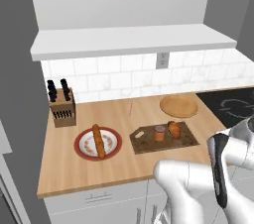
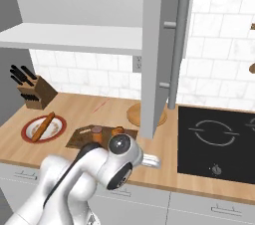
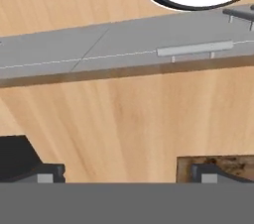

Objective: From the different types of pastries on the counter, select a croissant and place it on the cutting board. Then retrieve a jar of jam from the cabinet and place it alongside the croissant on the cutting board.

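croissant: I see the croissant (image 1: 174, 129) on the cutting board (image 1: 149, 143), on the board's right part, orange-brown, glossy. In right base view croissant (image 2: 117, 131) sits w/ the robot's arm partly in front of the board.
jam jar: jar of jam (image 1: 159, 133) upright on the same board, just left of croissant, v. close; can't tell if touching. Darker lid on top. Also in right base view (image 2: 96, 132).
board: dark brown, rect., flat on the counter (image 1: 124, 163), pale handle hole at its left end. A corner of it shows in hand view (image 3: 221, 161) at lower right.
gripper: gripper (image 3: 124, 173) looks down along the counter's front edge; fingertips (image 3: 49, 173) far apart at the bottom corners of hand view, jaws spread wide, nothing betw. them. Wood of counter (image 3: 124, 119) under it, board corner beside one tip.
baguette: long thin loaf (image 1: 98, 140) lies on the red-rimmed plate (image 1: 82, 151), left of board, well apart from it.
round wooden plate: pale tan wooden plate (image 1: 178, 106), behind board, twd the wall.
knife block: knife block (image 1: 63, 109) at back left of counter, dark handles up.
cabinet: grey wall cabinet (image 1: 124, 0) w/ thick white ledge above counter; in right base view its door (image 2: 162, 50) stands swung open, long bar handle.
cooktop: black cooktop (image 2: 216, 142) right of the board.
drawers: grey drawer fronts (image 3: 99, 49) w/ bar handle in hand view.
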Tool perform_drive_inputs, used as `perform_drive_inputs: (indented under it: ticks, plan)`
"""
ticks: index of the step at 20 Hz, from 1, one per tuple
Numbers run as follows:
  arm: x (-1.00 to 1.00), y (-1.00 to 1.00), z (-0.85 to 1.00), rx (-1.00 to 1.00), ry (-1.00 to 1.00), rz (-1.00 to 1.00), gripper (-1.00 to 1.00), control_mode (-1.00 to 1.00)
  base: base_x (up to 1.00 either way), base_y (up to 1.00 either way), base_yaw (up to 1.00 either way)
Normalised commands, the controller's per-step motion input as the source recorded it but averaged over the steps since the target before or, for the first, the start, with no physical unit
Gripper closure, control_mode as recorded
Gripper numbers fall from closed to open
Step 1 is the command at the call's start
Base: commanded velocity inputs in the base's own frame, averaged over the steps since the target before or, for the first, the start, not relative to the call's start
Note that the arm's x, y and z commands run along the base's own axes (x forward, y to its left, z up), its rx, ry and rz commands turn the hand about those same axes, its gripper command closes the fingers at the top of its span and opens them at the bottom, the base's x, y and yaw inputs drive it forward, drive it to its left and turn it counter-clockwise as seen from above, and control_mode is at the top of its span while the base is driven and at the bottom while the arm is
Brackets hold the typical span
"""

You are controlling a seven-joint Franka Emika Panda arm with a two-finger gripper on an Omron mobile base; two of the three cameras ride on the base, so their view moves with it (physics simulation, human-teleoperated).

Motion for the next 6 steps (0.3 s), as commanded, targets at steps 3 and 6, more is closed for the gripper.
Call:
perform_drive_inputs:
  ticks: [3,6]
  plan:
    - [-0.14,-0.14,0.0,0.0,0.0,0.19,-1.0,-1.0,0.0,0.0,0.0]
    - [-0.37,-0.23,-0.09,0.0,0.0,0.24,-1.0,-1.0,0.0,0.0,0.0]
